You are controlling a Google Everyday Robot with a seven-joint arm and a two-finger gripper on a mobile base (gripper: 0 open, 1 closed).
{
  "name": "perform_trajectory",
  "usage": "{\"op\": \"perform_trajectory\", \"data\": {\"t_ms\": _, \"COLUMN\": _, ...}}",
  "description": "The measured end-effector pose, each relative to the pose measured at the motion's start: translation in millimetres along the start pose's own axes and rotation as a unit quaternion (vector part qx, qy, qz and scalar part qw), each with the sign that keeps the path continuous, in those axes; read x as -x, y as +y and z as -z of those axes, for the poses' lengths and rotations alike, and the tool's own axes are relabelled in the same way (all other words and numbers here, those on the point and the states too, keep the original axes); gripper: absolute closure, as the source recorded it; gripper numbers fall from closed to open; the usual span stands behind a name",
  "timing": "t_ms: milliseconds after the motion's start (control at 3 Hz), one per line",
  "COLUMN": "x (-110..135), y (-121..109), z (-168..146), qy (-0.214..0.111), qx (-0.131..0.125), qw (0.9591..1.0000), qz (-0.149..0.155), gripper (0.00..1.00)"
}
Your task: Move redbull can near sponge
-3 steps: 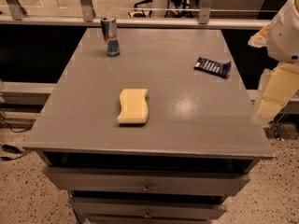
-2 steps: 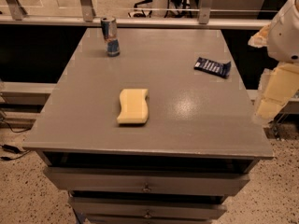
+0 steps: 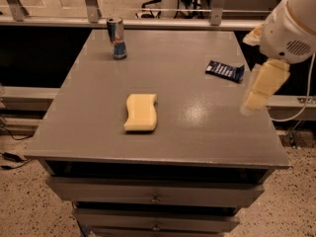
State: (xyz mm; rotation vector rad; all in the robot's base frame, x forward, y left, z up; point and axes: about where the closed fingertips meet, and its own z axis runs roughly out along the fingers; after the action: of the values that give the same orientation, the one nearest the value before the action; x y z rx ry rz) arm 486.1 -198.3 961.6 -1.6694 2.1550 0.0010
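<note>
1. Since a second ago, the gripper [image 3: 262, 87] has shifted in from the right, toward the sponge [image 3: 141, 112], and now hangs over the right edge of the table [image 3: 94, 132]. The sponge, the redbull can [image 3: 117, 38] and the snack packet [image 3: 225, 70] lie where they did.
2. Nearest, below and in front of the sponge, the drawers [image 3: 155, 192] stack under the table's front edge, with speckled floor [image 3: 24, 206] to either side.
3. The sponge lies flat on the grey top, left of the middle and closer to the front edge than to the back. It is pale yellow with wavy long sides, and its long side runs front to back. Bare table surrounds it.
4. Well to the right of the sponge and slightly farther back, the gripper shows cream-yellow below the white arm [image 3: 291, 28], above the table surface and touching none of the three items. It is spread open.
5. Farther back and to the right of the sponge, the dark-blue snack packet lies flat, near the gripper and apart from it.
6. Farthest on the table, behind the sponge and a little to its left, the redbull can stands upright near the back left corner, well apart from the sponge.
7. Beyond the can, a railing [image 3: 148, 22] runs along the table's back edge.
</note>
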Motion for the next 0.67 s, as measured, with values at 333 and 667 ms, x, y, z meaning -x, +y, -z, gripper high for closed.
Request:
{"op": "perform_trajectory", "data": {"t_ms": 333, "x": 29, "y": -32, "z": -34, "qy": -0.06, "qx": -0.003, "qw": 0.9982, "qz": -0.003, "gripper": 0.0}}
{"op": "perform_trajectory", "data": {"t_ms": 667, "x": 64, "y": -58, "z": -65, "qy": -0.123, "qx": -0.016, "qw": 0.9922, "qz": -0.007, "gripper": 0.0}}
